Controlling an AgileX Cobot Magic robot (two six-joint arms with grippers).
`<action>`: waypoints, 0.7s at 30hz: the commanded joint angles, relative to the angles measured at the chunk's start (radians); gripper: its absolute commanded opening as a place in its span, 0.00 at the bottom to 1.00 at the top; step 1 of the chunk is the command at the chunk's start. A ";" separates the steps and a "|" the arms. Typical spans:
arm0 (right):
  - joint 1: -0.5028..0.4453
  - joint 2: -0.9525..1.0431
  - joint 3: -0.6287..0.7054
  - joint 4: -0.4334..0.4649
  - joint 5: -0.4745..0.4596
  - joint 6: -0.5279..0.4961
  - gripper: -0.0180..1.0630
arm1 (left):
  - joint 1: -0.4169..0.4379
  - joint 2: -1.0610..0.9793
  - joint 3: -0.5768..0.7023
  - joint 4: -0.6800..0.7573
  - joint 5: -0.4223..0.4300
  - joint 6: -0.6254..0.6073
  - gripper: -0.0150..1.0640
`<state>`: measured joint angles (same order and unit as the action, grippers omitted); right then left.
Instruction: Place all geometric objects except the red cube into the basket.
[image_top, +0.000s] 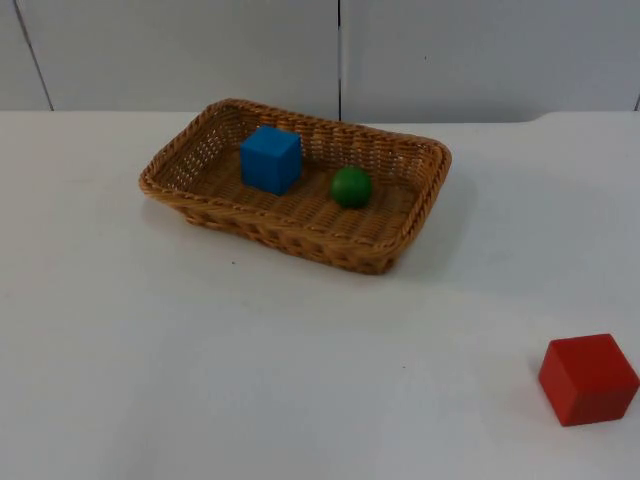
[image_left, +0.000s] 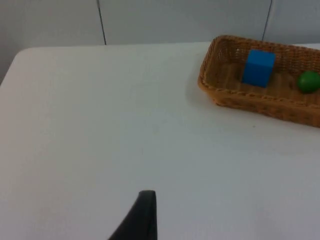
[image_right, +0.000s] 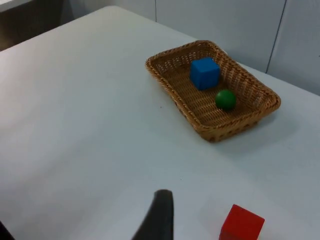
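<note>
White worktop (image_top: 250, 380): blue cube (image_top: 270, 159) and green ball (image_top: 351, 187) are held in basket (image_top: 400, 240), far beyond both tools; red cube (image_right: 241, 223) is set well below right tool's fingertip (image_right: 159, 215). Tool states cannot be told.

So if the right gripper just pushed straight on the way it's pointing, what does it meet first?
Probably the bare white table: nothing lies directly ahead of its fingertip. The red cube sits off to one side and the basket farther on. Depth is hard to judge.

No text, label, brand, number or sign can be read anywhere. The faces of the blue cube (image_top: 270, 158) and the red cube (image_top: 588, 379) appear plain, as far as can be made out.
</note>
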<state>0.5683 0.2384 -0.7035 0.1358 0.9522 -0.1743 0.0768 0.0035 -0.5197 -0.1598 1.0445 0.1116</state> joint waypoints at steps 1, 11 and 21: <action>0.000 -0.072 0.003 -0.001 0.067 0.006 0.74 | 0.005 -0.003 0.007 0.033 0.011 -0.012 0.92; 0.000 -0.238 0.051 -0.002 0.182 0.039 0.74 | 0.005 -0.003 0.026 0.053 0.030 -0.022 0.92; 0.002 -0.238 0.158 -0.082 0.208 0.104 0.74 | 0.005 -0.003 0.026 0.083 0.030 -0.067 0.92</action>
<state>0.5719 0.0025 -0.5837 0.0813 1.1647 -0.0926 0.0768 0.0035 -0.4992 -0.0819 1.0716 0.0560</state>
